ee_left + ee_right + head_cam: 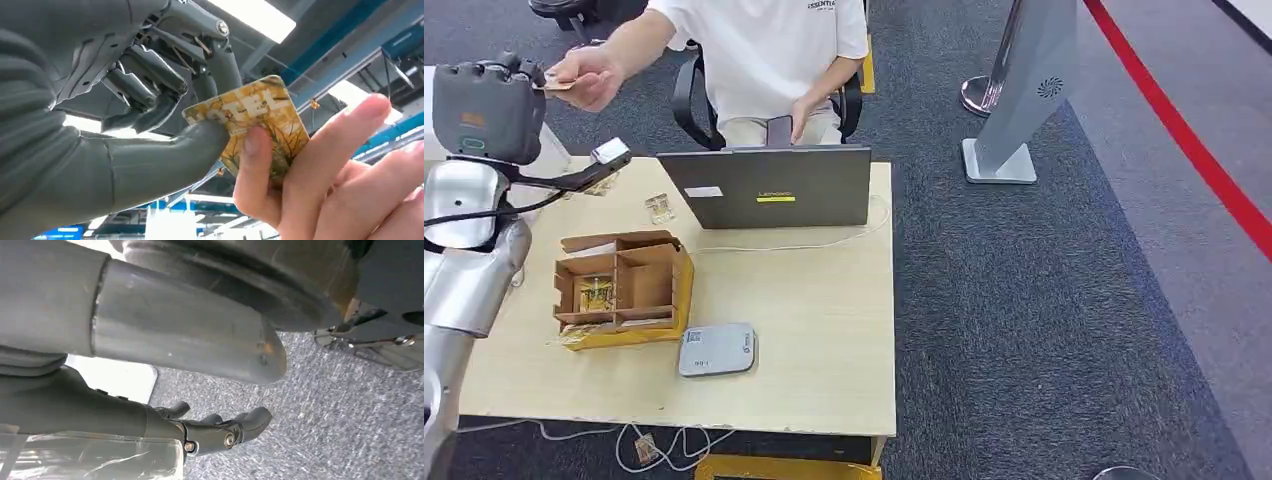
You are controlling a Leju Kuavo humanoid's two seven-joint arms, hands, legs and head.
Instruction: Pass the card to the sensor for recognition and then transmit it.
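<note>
Desk point(824, 330): laptop point(769, 185) at far edge, sensor point(716, 349) near front edge, both well below handover.
Person's hand point(320, 185) pinches card point(260, 125) beyond desk's far left corner.
Left hand point(150, 100): thumb and fingers point(145, 75) open at card's other edge.
Right hand point(215, 432): hangs beside desk, fingers extended, holding nothing.
Risk: only person gripping; late release tugs card, early release drops it to floor.

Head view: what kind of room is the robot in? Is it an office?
Probably a demo or reception spot in an office or exhibition hall. A person sits on an office chair behind a laptop on a wooden table, grey carpet covers the floor, and a red line and a barrier post mark off the space.
</note>
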